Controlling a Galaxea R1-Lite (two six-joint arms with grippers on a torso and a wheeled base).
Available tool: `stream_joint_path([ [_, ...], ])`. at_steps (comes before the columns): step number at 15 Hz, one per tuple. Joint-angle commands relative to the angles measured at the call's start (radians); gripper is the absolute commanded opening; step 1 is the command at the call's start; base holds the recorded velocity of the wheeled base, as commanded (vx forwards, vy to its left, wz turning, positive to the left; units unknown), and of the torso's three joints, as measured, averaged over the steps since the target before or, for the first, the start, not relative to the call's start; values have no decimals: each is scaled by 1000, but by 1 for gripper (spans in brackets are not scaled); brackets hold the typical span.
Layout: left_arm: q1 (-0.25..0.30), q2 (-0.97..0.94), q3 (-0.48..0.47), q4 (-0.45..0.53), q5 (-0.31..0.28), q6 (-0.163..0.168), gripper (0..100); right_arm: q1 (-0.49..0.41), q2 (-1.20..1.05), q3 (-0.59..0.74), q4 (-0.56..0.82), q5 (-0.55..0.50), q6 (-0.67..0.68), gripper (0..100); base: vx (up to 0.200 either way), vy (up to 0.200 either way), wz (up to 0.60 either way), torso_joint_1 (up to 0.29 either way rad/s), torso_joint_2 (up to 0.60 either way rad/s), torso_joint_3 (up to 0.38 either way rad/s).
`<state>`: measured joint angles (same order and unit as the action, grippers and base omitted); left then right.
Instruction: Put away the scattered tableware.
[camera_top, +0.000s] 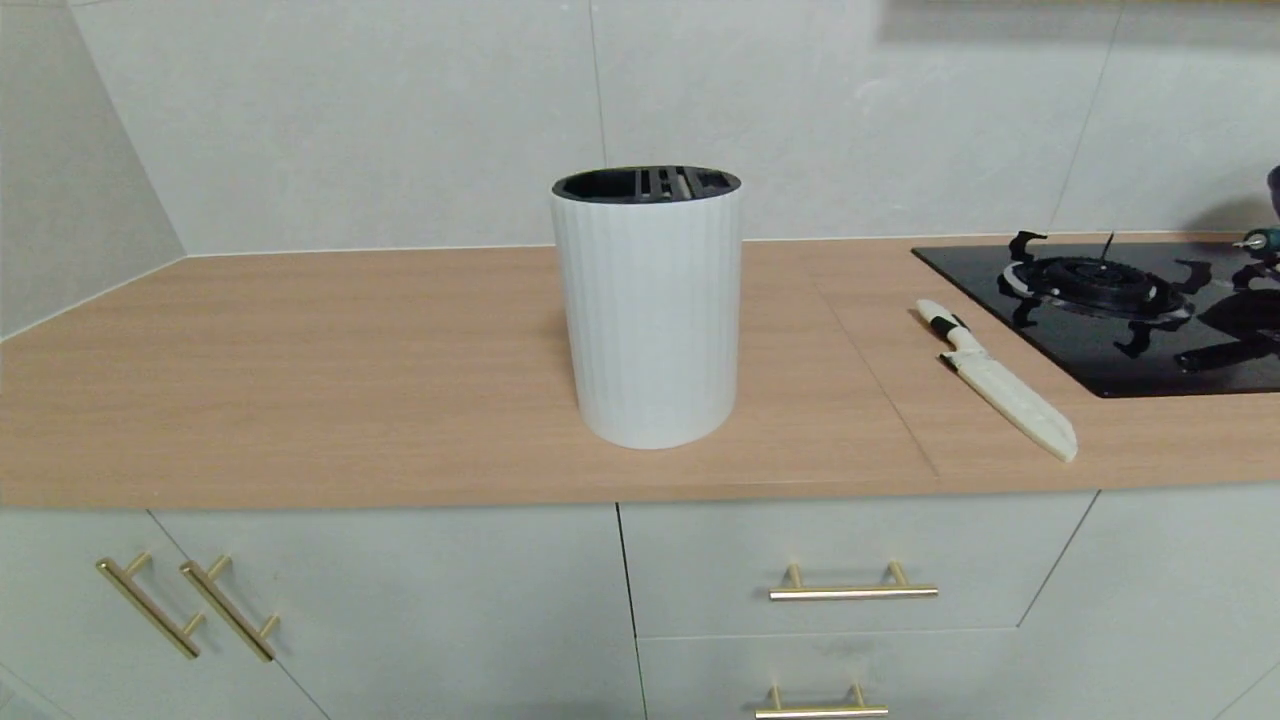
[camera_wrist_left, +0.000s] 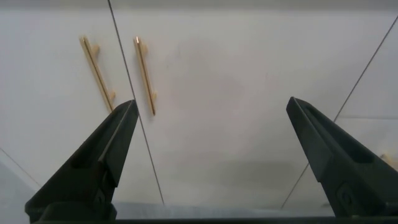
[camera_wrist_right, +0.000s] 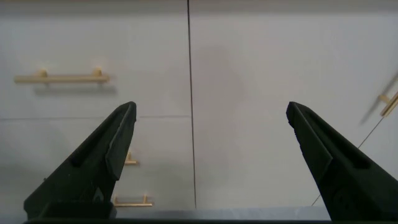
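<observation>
A tall white ribbed holder (camera_top: 648, 315) with a black slotted top stands upright in the middle of the wooden counter (camera_top: 300, 380). A cream-bladed knife (camera_top: 995, 380) with a black and white handle lies flat on the counter to the holder's right, beside the hob. My left gripper (camera_wrist_left: 211, 109) is open, facing grey cabinet doors below the counter. My right gripper (camera_wrist_right: 211, 112) is open too, facing the drawer fronts. Neither holds anything.
A black gas hob (camera_top: 1120, 300) with pan supports sits at the counter's right end. Tiled walls close the back and the left side. Below are cabinet doors (camera_wrist_left: 205, 93) and drawers (camera_wrist_right: 93, 56) with brass bar handles (camera_top: 852, 590).
</observation>
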<state>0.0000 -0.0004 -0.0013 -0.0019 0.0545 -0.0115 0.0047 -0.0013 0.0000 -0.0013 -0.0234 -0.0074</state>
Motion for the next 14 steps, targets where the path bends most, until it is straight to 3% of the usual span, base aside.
stream_joint_path([
  [1, 0, 0, 0, 0, 1, -1, 100, 0, 1, 0, 0, -1, 0, 100, 0, 0, 0, 139, -456, -325],
  [14, 0, 0, 0, 0, 1, -1, 100, 0, 1, 0, 0, -1, 0, 100, 0, 0, 0, 191, -496, -308],
])
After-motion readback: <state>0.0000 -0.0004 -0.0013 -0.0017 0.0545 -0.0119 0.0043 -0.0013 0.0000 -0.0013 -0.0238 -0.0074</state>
